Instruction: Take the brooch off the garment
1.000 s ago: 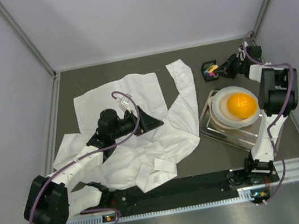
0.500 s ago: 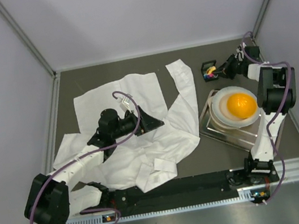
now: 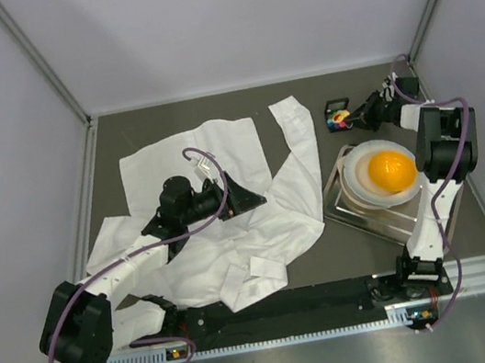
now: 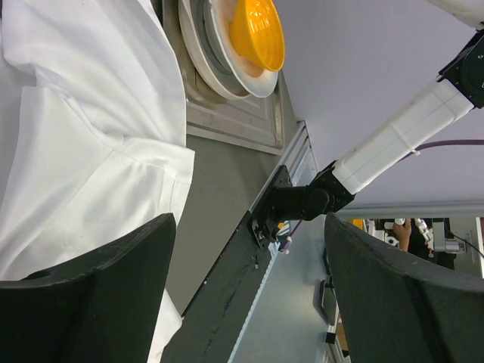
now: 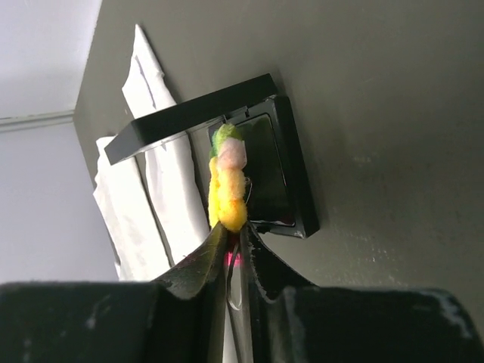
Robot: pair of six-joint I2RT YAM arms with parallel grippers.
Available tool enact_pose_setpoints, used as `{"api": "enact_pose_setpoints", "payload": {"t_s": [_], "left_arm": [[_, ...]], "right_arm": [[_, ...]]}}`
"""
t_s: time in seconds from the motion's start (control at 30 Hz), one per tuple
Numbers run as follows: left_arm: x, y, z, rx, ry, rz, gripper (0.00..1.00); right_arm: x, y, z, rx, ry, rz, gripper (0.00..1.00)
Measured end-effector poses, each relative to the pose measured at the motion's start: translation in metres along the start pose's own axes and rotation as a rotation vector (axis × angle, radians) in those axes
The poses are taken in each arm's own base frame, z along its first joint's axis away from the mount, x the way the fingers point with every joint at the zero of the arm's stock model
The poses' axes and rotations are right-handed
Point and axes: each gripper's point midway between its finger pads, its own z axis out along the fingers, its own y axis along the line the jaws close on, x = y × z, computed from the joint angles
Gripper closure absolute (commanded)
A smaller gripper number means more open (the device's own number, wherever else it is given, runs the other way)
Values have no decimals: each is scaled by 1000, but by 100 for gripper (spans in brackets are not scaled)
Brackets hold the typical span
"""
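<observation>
— Counting from the left, what lies on the table (image 3: 330, 258)?

— One garment (image 3: 232, 230), white and creased, spread over the left and middle. Right of it, on the far side, is one small black box (image 3: 338, 115) with its lid up. Nearer than the box is one metal tray (image 3: 365, 215). It carries a stack of plates (image 3: 355, 183), at least two rims, though I cannot tell how many more. One orange bowl (image 3: 390, 170) sits on top.

— And the brooch?

— One brooch (image 5: 227, 178), off the garment. It is pinched edge-on between the fingertips of the right hand (image 5: 231, 243), right at the open box. Whether it touches the box I cannot tell.

— How do the arms stand?

— Two arms. The left arm (image 3: 134, 255) runs from the near left corner rightward over the garment. Its left hand (image 3: 243, 193) hovers high over the middle of the cloth, fingers spread wide with nothing between them. The right arm (image 3: 433, 205) rises from the near right and reaches to the far right corner. Its wrist turns left toward the box, fingers closed narrow on the brooch.
</observation>
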Motion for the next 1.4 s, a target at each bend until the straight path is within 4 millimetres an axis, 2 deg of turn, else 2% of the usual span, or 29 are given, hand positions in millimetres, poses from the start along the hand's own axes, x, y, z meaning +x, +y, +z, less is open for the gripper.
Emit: {"api": "enact_pose_setpoints", "payload": {"t_s": [0.17, 0.33, 0.4, 0.5, 0.63, 0.7, 0.9, 1.03, 1.07, 1.13, 1.23, 1.3, 1.37, 1.4], "left_arm": [[0, 0, 0, 0, 0, 0, 16], [0, 0, 0, 0, 0, 0, 16], [0, 0, 0, 0, 0, -1, 16], [0, 0, 0, 0, 1, -1, 16], [1, 0, 0, -3, 2, -2, 14], [1, 0, -2, -8, 5, -5, 10], [1, -9, -10, -6, -3, 14, 8], [0, -15, -20, -24, -20, 35, 7], [0, -18, -23, -28, -25, 41, 7], [-4, -25, -30, -38, -48, 62, 7], [-10, -39, -43, -40, -93, 99, 7], [-13, -48, -55, -44, -127, 117, 7], [-14, -55, -67, -51, -167, 130, 6], [-14, -57, -73, -61, -185, 131, 6]], "right_arm": [[0, -2, 0, 12, -3, 0, 72], [1, -8, 0, 40, -3, 3, 52], [1, -8, -1, 45, -3, 2, 39], [-4, -2, -5, 65, -17, -30, 30], [-7, -3, -16, 142, -42, -68, 23], [-8, -5, -22, 185, -48, -83, 19], [-13, 4, -42, 322, -79, -181, 16], [-2, 25, -70, 471, -123, -321, 13], [3, 35, -78, 495, -144, -368, 13], [26, 60, -96, 525, -168, -467, 12], [76, 104, -124, 483, -185, -610, 10], [109, 125, -141, 423, -188, -681, 7], [144, 138, -161, 362, -176, -736, 6], [158, 144, -171, 326, -174, -755, 1]]}}
